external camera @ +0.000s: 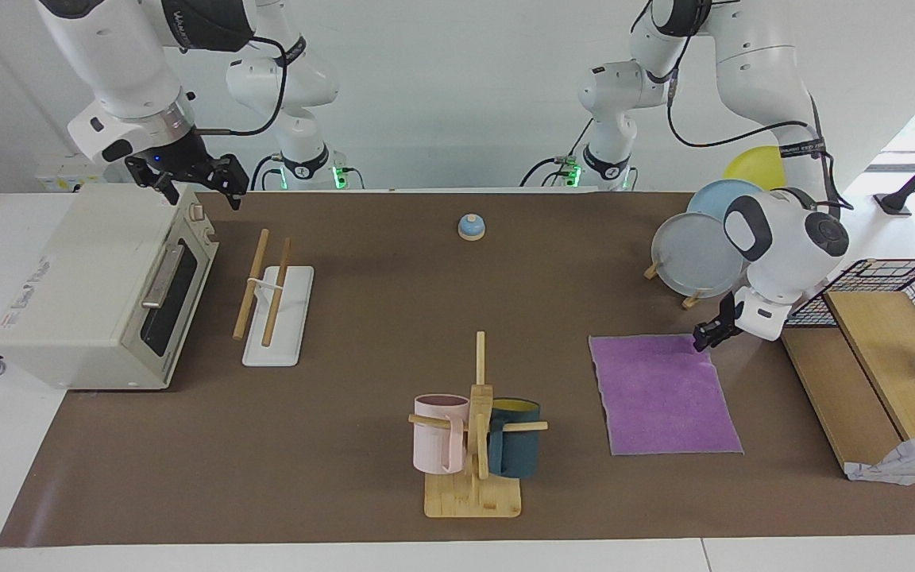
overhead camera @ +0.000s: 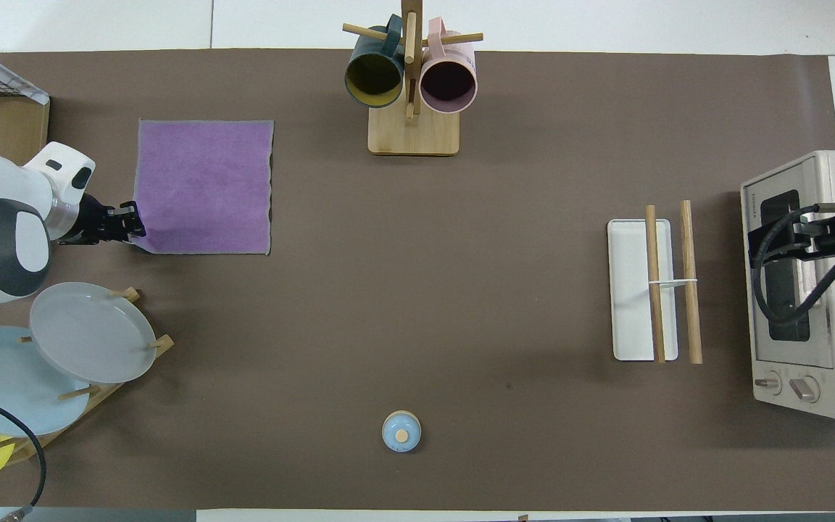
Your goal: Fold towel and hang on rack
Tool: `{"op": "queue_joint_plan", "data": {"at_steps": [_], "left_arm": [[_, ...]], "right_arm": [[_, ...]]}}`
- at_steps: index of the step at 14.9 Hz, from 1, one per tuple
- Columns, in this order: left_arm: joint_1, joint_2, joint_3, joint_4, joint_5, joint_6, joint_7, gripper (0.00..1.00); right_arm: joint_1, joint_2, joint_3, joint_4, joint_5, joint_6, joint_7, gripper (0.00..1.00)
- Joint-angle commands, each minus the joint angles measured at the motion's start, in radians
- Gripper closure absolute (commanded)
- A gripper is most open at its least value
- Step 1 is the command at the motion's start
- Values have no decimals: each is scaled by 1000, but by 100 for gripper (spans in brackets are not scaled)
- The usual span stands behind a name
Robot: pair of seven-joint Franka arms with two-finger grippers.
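Observation:
The towel (external camera: 664, 393) lies flat, purple face up, toward the left arm's end of the table; it also shows in the overhead view (overhead camera: 204, 187). My left gripper (external camera: 702, 339) is low at the towel's corner nearest the robots, at its edge (overhead camera: 131, 222). The rack (external camera: 263, 290), two wooden rods over a flat white base (external camera: 287, 326), stands toward the right arm's end, beside the toaster oven; it also shows in the overhead view (overhead camera: 687, 283). My right gripper (external camera: 197, 184) hangs open and empty over the oven's top (overhead camera: 809, 235).
A toaster oven (external camera: 100, 286) stands at the right arm's end. A bamboo mug stand (external camera: 477, 445) with a pink and a dark teal mug stands mid-table, farther from the robots. A plate stand with plates (external camera: 700, 254), a wire basket (external camera: 902, 290) and a small blue lid (external camera: 472, 227) are also there.

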Motion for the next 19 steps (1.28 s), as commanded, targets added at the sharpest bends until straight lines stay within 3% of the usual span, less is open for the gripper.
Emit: {"op": "queue_joint_plan", "data": {"at_steps": [1, 8, 10, 12, 19], "left_arm": [[2, -6, -1, -12, -14, -3, -5, 68], [2, -11, 1, -21, -16, -9, -19, 68], [2, -11, -1, -23, -16, -9, -39, 75], [2, -11, 1, -23, -16, -12, -46, 100], [-15, -46, 1, -8, -4, -47, 41, 100]], "right_arm": [[-19, -7, 13, -4, 5, -11, -11, 0], [-19, -7, 13, -4, 5, -11, -11, 0], [-19, -7, 13, -4, 5, -11, -11, 0], [-19, -7, 13, -4, 5, -11, -11, 0], [-19, -7, 13, -4, 5, -11, -11, 0]]}}
